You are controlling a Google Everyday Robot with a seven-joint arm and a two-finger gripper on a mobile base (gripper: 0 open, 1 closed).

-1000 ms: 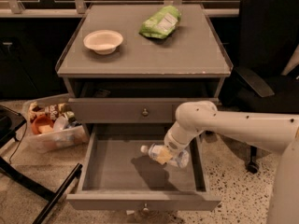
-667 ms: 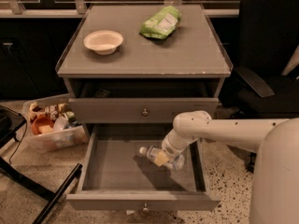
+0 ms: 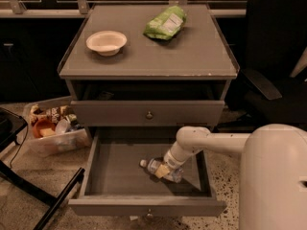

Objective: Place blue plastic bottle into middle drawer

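Note:
The blue plastic bottle (image 3: 152, 166) is a small clear bottle with a white cap. It lies on its side low inside the open middle drawer (image 3: 115, 174), cap pointing left, at or just above the grey floor. My gripper (image 3: 164, 170) reaches in from the right on a white arm and is shut on the bottle's body, covering its middle. The drawer is pulled fully out, with its knobbed front (image 3: 146, 208) nearest the camera.
The shut upper drawer front (image 3: 148, 114) sits just above the arm. A white bowl (image 3: 106, 41) and a green snack bag (image 3: 165, 24) lie on the cabinet top. A clear bin of items (image 3: 55, 131) stands on the floor at left, a black chair (image 3: 276, 71) at right, and black legs (image 3: 53, 202) at lower left.
The gripper has moved lower into the drawer with the bottle in it, and the arm's elbow has swung nearer the camera. The drawer has not moved.

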